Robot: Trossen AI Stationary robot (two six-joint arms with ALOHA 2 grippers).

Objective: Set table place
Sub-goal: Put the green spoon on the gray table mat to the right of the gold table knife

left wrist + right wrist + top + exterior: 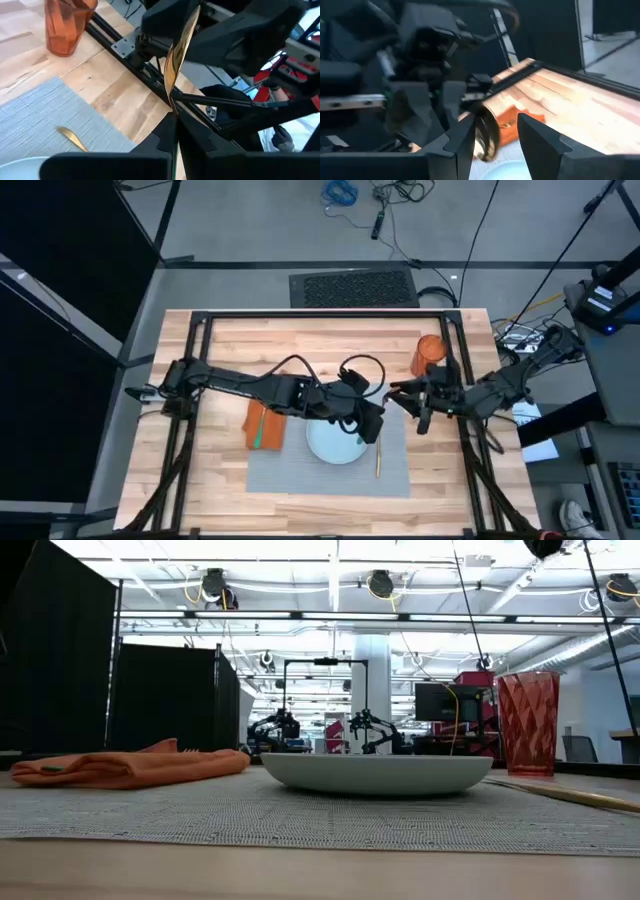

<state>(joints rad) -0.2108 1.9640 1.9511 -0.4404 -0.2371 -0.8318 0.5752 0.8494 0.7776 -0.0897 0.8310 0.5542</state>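
Both arms (pixel 400 402) crowd above the plate (pixel 335 445).

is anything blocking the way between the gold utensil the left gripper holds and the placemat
Nothing visible blocks it. The left gripper holds the gold utensil above the plate, with the open right gripper closing on it. The placemat has bare areas beside the plate.

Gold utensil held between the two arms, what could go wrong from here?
1. The left tool is shut on the gold utensil while the right tool is open around it. A mistimed release could drop it on or near the plate.
2. The orange cup stands right beside the right arm and could get knocked over.
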